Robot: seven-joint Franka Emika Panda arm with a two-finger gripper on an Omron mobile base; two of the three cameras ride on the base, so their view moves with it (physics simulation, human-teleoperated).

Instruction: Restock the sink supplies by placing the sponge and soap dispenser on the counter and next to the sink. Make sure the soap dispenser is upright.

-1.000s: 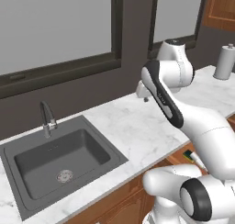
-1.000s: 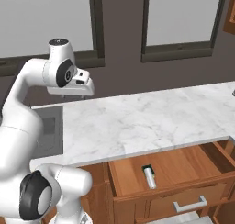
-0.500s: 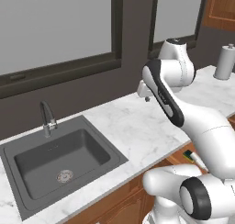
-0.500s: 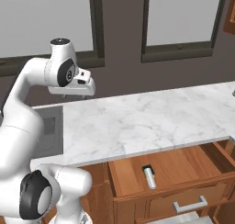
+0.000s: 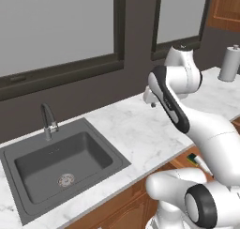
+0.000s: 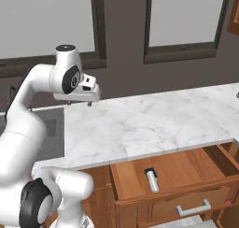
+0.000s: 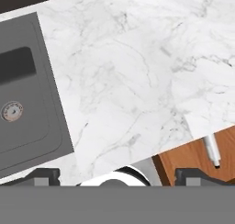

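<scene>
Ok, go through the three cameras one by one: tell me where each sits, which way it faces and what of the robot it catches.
Left base view: behind the arm to its left, looking forward and down at the sink, counter and paper towel roll; arm rises at lower right, gripper open.
Right base view: behind to its right, over the counter and open drawer holding the soap dispenser; arm at left.
Hand view: on the hand, looking down; finger tips at the bottom.
All three share sink and counter.

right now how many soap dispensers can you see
1. The soap dispenser lies on its side in the open drawer below the counter, right of the sink. More may be hidden deeper in the drawer.
</scene>
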